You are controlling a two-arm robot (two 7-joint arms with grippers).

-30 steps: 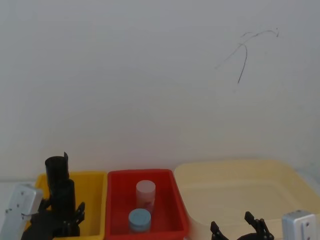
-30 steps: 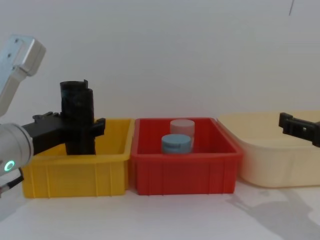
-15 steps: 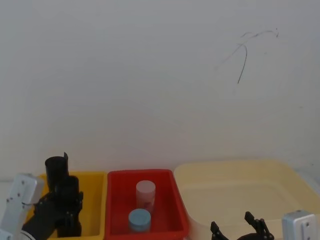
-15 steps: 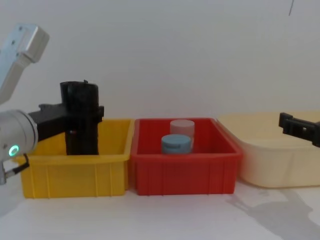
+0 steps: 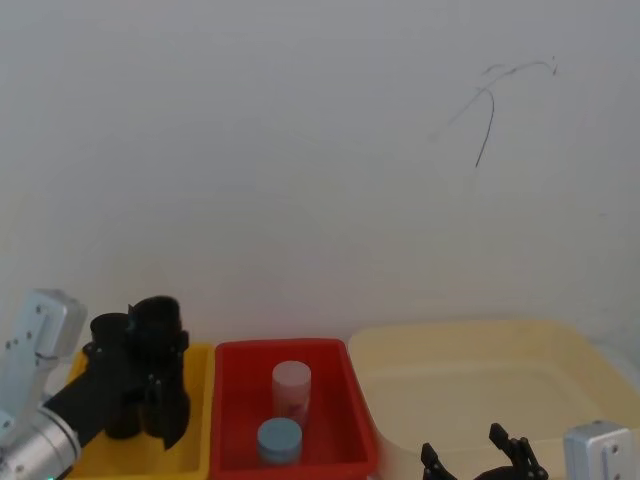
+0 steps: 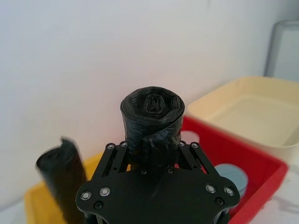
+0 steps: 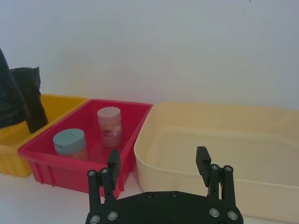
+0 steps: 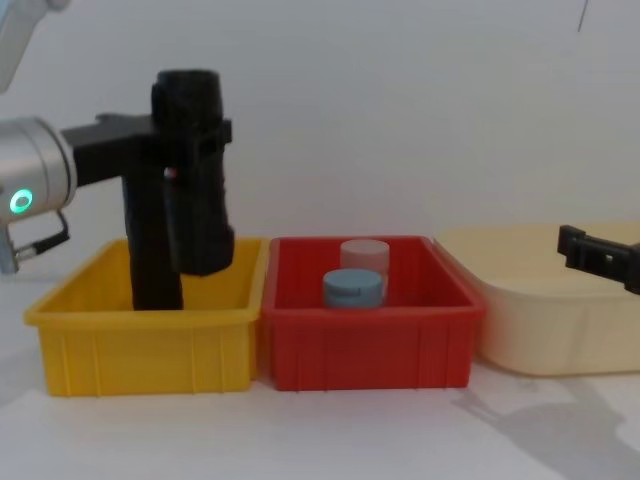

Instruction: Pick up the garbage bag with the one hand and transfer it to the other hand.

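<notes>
The robot's left pincer (image 8: pixel 190 135), on a silver wrist with a glowing green ring light (image 8: pixel 20 202), is clamped on the garbage bag (image 8: pixel 200 225), gripping the thick black roll near its top. The roll hangs upright over the yellow bin (image 8: pixel 150 350), with its lower end about level with the bin's rim (the chest view does not show whether it clears the rim). In the left wrist view the crumpled top of the roll pokes up between the two fingers (image 6: pixel 117 156), which press against its sides.

A second, slimmer black roll (image 8: pixel 150 260) stands upright inside the yellow bin, just behind the held one. Beside that bin on the white surface (image 8: pixel 350 430) sits a red bin (image 8: pixel 370 345) holding a blue-lidded jar (image 8: pixel 352 287) and, behind it, a pink-lidded jar (image 8: pixel 365 252). A cream tub (image 8: pixel 550 320) stands to the right of the red bin.

The right pincer (image 7: pixel 158 162) hovers low at the near edge of the cream tub, well apart from the bag. Its two fingers (image 7: pixel 113 164) are spread wide with nothing between them.
</notes>
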